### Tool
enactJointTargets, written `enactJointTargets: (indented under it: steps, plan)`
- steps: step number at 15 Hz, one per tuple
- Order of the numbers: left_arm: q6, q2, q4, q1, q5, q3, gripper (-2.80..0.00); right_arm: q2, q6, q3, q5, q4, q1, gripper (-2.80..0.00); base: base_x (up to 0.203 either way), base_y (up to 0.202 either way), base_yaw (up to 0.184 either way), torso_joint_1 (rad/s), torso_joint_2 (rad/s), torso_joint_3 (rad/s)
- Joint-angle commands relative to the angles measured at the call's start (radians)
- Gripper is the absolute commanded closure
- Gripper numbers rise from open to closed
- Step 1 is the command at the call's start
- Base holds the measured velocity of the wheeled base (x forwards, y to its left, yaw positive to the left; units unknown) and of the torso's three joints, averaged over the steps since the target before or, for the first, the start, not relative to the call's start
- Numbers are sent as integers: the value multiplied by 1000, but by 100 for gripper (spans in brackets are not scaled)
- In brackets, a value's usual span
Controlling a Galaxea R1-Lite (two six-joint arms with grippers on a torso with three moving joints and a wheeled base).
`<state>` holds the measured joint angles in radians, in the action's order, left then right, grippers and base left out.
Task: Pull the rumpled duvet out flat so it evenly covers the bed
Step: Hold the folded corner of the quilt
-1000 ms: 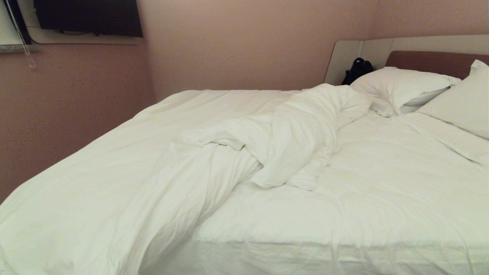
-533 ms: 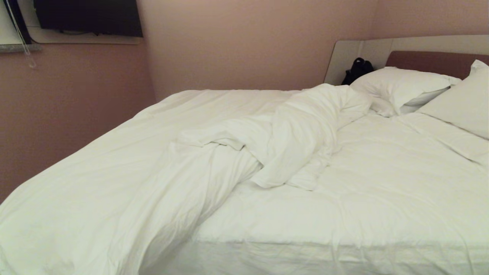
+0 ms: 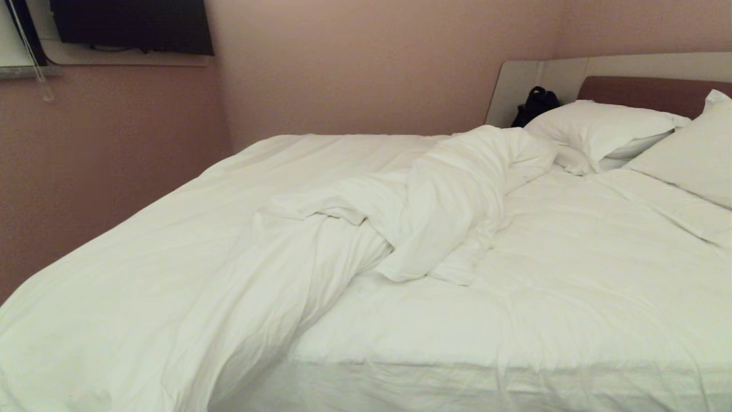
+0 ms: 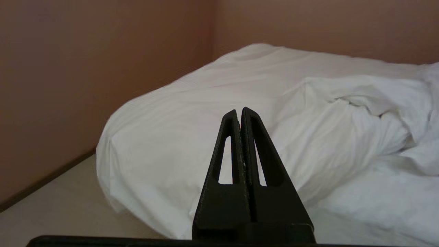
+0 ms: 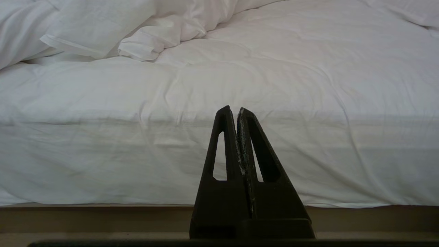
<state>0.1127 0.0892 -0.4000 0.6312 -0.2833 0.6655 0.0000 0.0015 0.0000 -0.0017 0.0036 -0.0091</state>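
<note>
With both grippers pressed together and empty, I'd pinch the soft, bulky duvet (image 3: 434, 200) by its folded-back edge at 6 o'clock.

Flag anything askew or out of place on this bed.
The duvet is bunched in a twisted ridge running diagonally across the bed, from near the pillows toward the near left corner. The right half shows bare sheet. A black bag sits by the headboard. Nothing looks spilled or damaged.

Black tapered left claw (image 4: 241, 110), slotted fingers (image 4: 226, 151)
</note>
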Motion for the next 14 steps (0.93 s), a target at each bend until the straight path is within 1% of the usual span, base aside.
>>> enactJointTargets:
  steps: [1,3,4,5,7,8,9,10,11,13,14]
  plan:
    - [-2,25,-13,-5,2,1,0,0,0,0,0,-1,0,0,0,0,0,0,0,0]
    - [-10,111,-46,-5,2,33,0,0,0,0,0,-1,0,0,0,0,0,0,0,0]
    - [-13,169,-61,-20,9,42,0,0,0,0,0,-1,0,0,0,0,0,0,0,0]
    - [-15,198,-71,-68,35,41,0,0,0,0,0,-1,0,0,0,0,0,0,0,0]
    - [-18,216,-87,-245,149,14,0,0,0,0,0,-1,0,0,0,0,0,0,0,0]
    - [-19,219,-91,-319,201,-4,0,0,0,0,0,-1,0,0,0,0,0,0,0,0]
    - [-20,215,-92,-390,233,-27,0,0,0,0,0,-1,0,0,0,0,0,0,0,0]
    - [-23,205,-91,-453,251,-58,0,0,0,0,0,-1,0,0,0,0,0,0,0,0]
    - [-28,198,-87,-476,259,-99,0,0,0,0,0,-1,0,0,0,0,0,0,0,0]
    - [-26,199,-77,-555,262,-113,0,0,0,0,0,-1,0,0,0,0,0,0,0,0]
    - [-26,195,-51,-593,262,-119,0,0,0,0,0,-1,0,0,0,0,0,0,0,0]
